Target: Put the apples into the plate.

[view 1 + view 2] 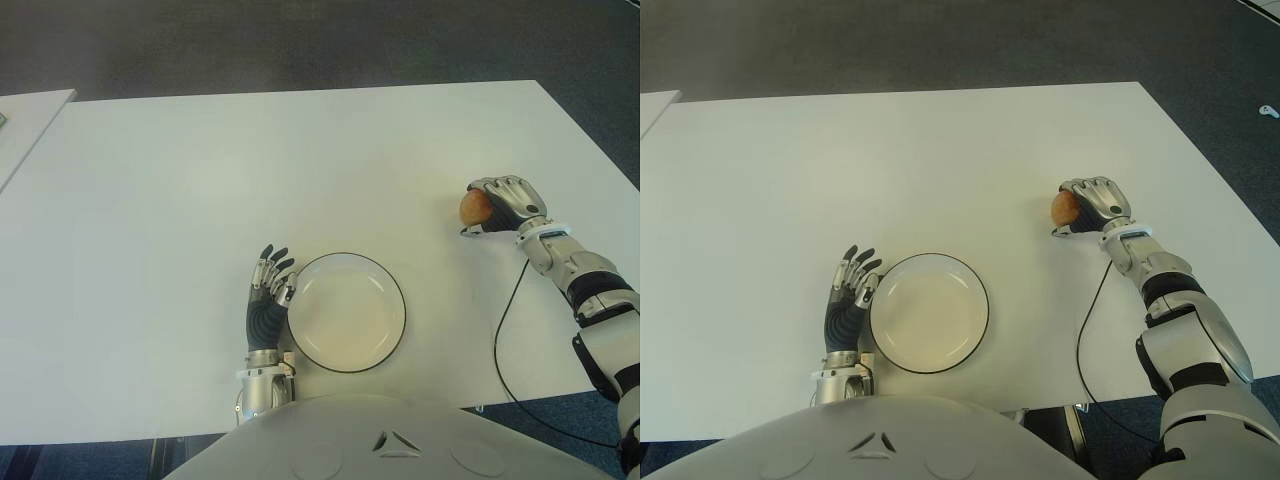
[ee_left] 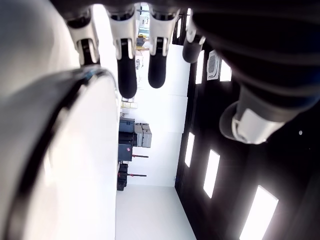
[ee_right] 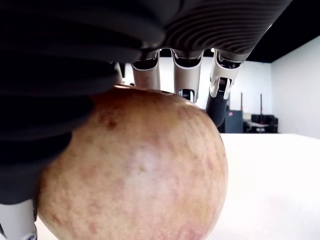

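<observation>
A reddish-yellow apple [image 1: 474, 207] sits at the right side of the white table [image 1: 250, 160], and my right hand [image 1: 503, 203] is curled over it. The right wrist view shows the apple [image 3: 135, 170] filling the palm, with the fingers [image 3: 182, 75] wrapped over its top. A white plate with a dark rim [image 1: 400, 300] lies near the table's front edge, in the middle. My left hand [image 1: 270, 290] shows against the plate's left rim, fingers relaxed and holding nothing. The plate holds nothing.
A black cable [image 1: 500, 330] runs across the table from the right forearm toward the front edge. Another light table's corner [image 1: 30, 120] shows at the far left. Dark floor lies beyond the table's far edge.
</observation>
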You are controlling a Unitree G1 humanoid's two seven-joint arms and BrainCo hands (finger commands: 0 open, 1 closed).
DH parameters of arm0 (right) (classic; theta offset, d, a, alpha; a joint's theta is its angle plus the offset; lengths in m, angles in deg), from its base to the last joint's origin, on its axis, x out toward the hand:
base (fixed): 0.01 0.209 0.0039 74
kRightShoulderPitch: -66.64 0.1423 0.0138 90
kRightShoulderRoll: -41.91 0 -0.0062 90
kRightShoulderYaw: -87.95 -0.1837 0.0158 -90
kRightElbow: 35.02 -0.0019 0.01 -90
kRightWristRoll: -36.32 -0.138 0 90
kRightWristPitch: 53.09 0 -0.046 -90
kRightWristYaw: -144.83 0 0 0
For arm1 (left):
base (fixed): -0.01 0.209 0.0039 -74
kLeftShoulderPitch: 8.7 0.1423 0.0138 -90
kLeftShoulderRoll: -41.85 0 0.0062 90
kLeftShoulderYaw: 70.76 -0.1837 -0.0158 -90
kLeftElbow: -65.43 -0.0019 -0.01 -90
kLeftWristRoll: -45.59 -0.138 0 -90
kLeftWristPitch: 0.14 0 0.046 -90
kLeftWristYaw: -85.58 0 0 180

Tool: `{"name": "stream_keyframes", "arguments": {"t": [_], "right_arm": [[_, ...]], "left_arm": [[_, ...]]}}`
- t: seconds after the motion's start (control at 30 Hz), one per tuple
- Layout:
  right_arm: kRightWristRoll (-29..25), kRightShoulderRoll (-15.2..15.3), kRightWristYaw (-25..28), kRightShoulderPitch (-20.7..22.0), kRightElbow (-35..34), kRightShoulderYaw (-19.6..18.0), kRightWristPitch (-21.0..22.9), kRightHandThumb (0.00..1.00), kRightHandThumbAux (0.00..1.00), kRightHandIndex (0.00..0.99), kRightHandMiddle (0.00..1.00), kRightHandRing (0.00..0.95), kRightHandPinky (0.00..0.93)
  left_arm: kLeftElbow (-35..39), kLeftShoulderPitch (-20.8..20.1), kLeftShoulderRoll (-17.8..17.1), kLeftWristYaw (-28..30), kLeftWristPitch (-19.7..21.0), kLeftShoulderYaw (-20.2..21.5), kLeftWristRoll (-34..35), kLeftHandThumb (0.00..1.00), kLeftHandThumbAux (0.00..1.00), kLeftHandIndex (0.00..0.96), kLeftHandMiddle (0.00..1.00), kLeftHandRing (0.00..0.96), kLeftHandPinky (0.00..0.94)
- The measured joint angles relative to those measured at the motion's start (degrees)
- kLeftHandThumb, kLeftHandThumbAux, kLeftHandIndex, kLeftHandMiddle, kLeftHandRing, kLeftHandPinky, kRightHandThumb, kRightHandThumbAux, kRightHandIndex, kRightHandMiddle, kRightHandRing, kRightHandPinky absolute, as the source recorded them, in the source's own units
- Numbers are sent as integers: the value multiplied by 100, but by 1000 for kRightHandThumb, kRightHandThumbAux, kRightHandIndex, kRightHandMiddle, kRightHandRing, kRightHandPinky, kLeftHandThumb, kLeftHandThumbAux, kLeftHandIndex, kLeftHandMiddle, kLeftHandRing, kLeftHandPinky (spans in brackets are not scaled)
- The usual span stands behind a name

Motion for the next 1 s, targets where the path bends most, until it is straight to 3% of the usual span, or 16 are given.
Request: {"name": "stream_keyframes", "arguments": {"t": [0.47,1.0], "right_arm": [[-41,-36,-110,-67,-3,-95,-1,698,717,437,719,711,646],[-44,-54,-116,-91,-2,-167,-3,700,721,439,748,747,687]], "left_arm": [[9,5,2,0,2,6,1,150,566,87,192,250,301],[6,4,5,2,-12,4,81,165,572,89,196,271,357]]}}
